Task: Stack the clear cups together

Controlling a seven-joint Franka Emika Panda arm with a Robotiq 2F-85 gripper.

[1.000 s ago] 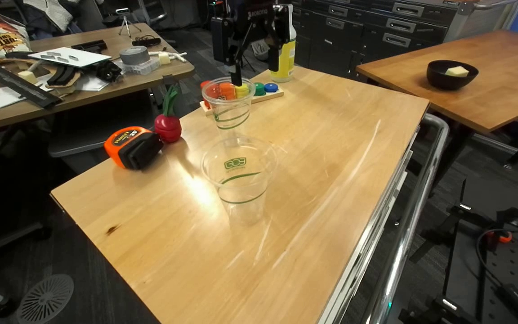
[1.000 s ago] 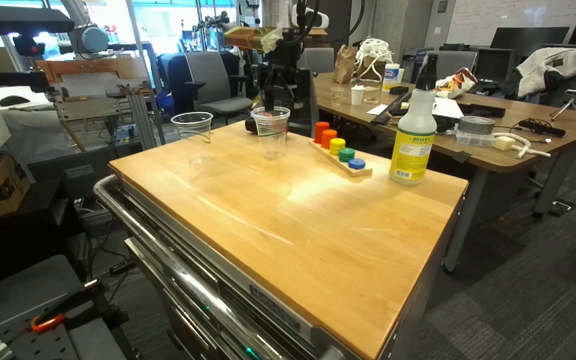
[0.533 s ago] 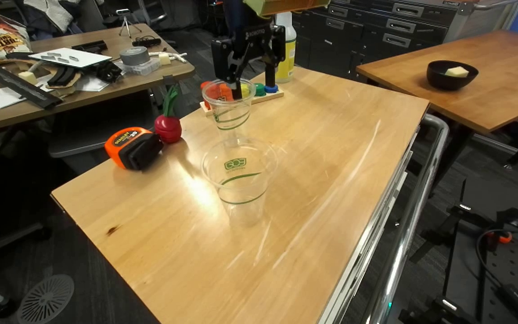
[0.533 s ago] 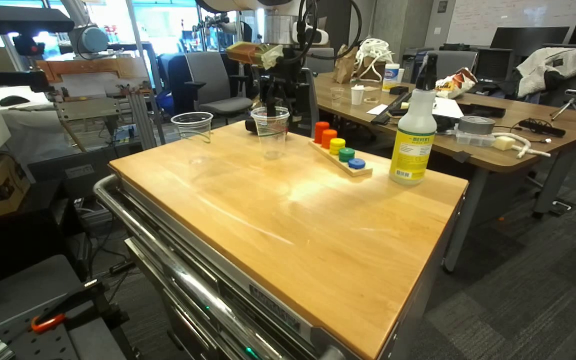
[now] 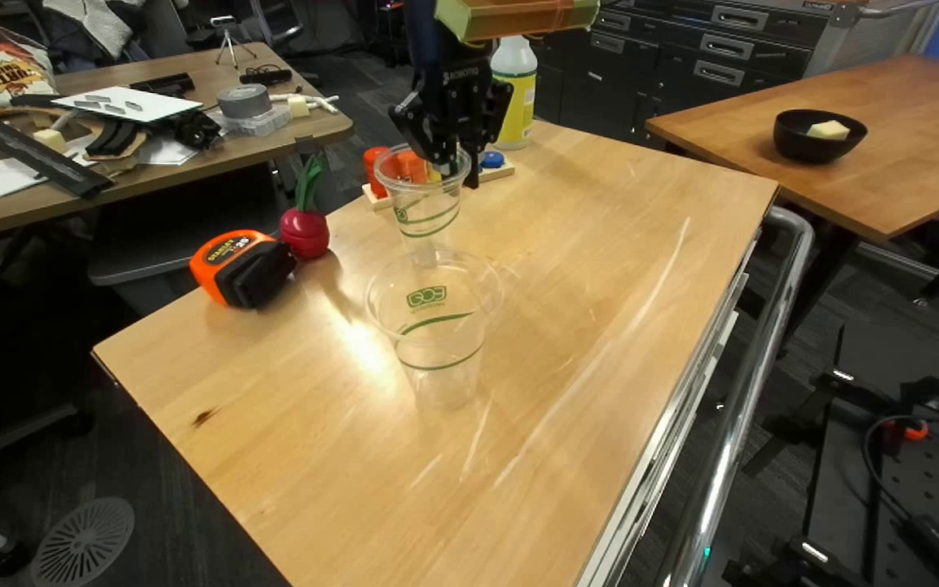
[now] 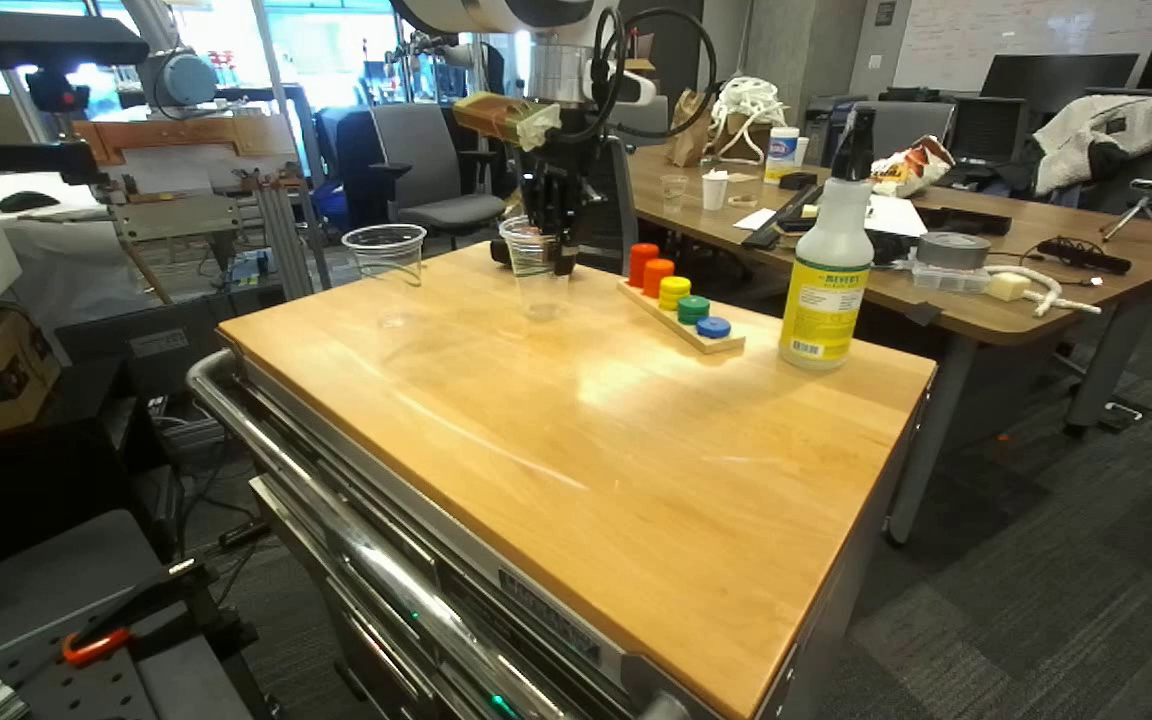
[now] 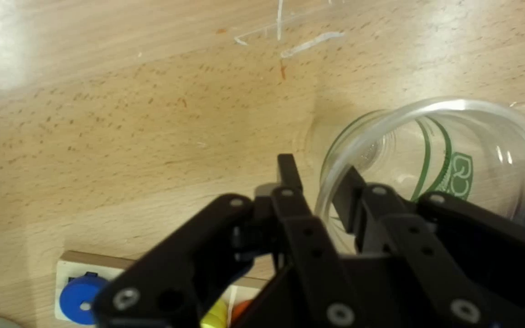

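Two clear cups stand on the wooden cart top. The nearer cup (image 5: 441,355), with a green label, is by itself in an exterior view, and the same cup (image 6: 386,262) is at the left in an exterior view. My gripper (image 5: 459,174) is at the rim of the farther cup (image 5: 427,216). In the wrist view the gripper (image 7: 319,177) straddles that cup's rim (image 7: 426,107), one finger (image 7: 347,198) inside and the other finger (image 7: 290,172) outside. A narrow gap shows between the outer finger and the wall; whether the inner one touches is unclear.
A wooden peg toy with coloured discs (image 6: 693,309) stands close to the gripper, with a yellow-labelled spray bottle (image 6: 826,290) beyond it. An orange tape measure (image 5: 233,265) and a red toy radish (image 5: 305,232) lie near the cart's edge. A metal rail (image 5: 763,359) runs along one side.
My gripper has come down at the farther cup, and its jaws have drawn from wide apart to a narrow gap around the rim. That cup has shifted slightly. The nearer cup stays put.
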